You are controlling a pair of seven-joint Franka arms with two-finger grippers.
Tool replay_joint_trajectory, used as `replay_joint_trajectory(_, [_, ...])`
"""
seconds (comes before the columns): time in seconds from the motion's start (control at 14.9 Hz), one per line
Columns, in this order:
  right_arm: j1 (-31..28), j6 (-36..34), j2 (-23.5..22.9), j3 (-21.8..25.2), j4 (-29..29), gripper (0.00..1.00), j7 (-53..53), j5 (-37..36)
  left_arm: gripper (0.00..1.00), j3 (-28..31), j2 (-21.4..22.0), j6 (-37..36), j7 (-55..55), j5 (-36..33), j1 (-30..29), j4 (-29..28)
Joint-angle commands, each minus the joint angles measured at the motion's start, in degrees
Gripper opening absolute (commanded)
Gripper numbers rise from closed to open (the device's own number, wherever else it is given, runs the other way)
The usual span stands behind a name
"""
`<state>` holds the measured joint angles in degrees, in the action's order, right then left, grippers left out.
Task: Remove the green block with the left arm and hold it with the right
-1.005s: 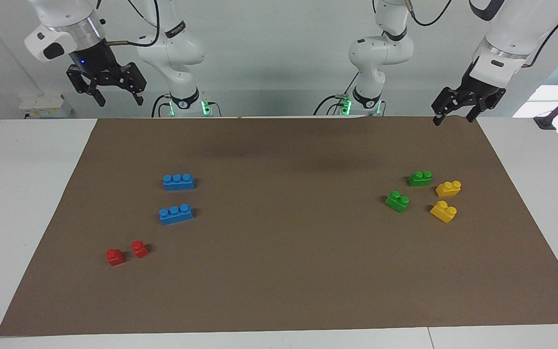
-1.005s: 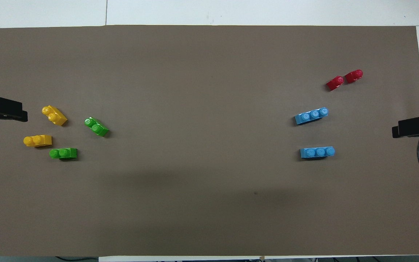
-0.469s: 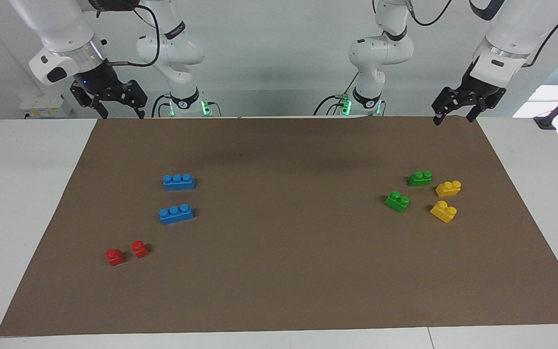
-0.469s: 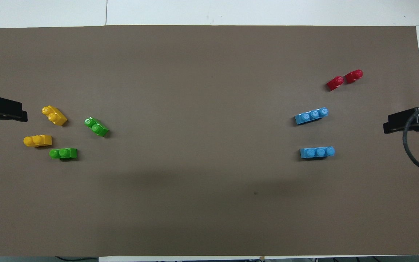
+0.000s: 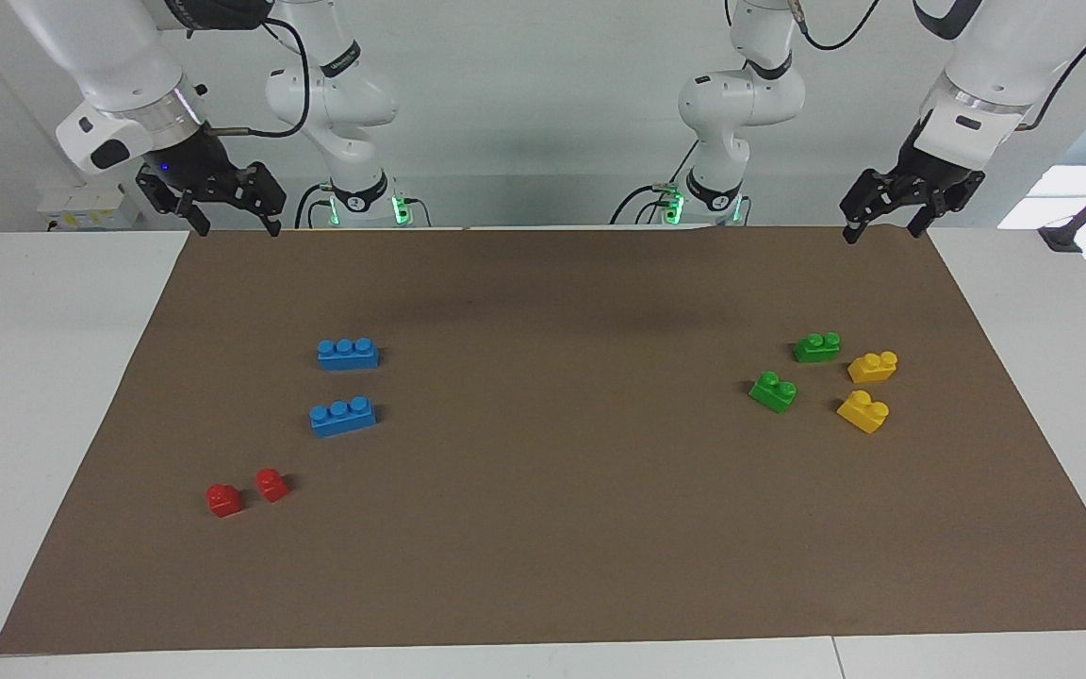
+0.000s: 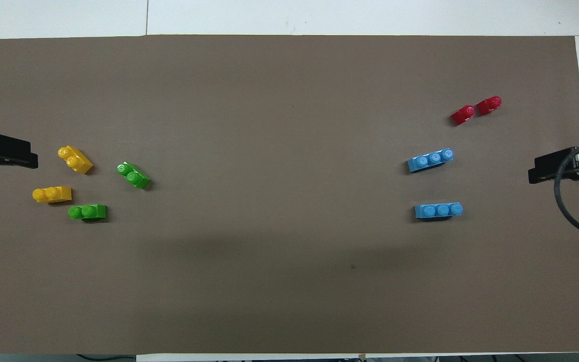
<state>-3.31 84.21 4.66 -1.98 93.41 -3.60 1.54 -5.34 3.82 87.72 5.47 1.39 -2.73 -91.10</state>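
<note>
The green block lies on the brown mat toward the left arm's end, with nothing touching it. A darker green brick sits just nearer to the robots. My left gripper hangs open and empty above the mat's edge at the left arm's end, well apart from both green bricks. Above the mat's edge at the right arm's end, my right gripper is also open and empty, a wire loop at its side.
Two yellow bricks lie beside the green ones. Toward the right arm's end are two blue three-stud bricks and two small red bricks. The brown mat covers the white table.
My right gripper has come down and swung a little inward over the mat. The left arm and all bricks stay where they were.
</note>
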Motion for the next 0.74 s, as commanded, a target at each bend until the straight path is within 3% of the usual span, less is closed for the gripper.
replay_joint_trajectory(0.0, [0.5, 0.1, -0.6, -0.6, -1.1, 1.0, -1.0, -4.1, 1.0, -0.6, -0.4, -1.1, -1.2, 0.8, -1.1, 0.9])
replay_joint_trajectory(0.67, [-0.2, 0.4, -0.2, -0.6, -0.2, 1.0, -1.9, -3.3, 1.0, -0.6, -0.4, -1.4, -1.2, 1.0, -1.0, 1.2])
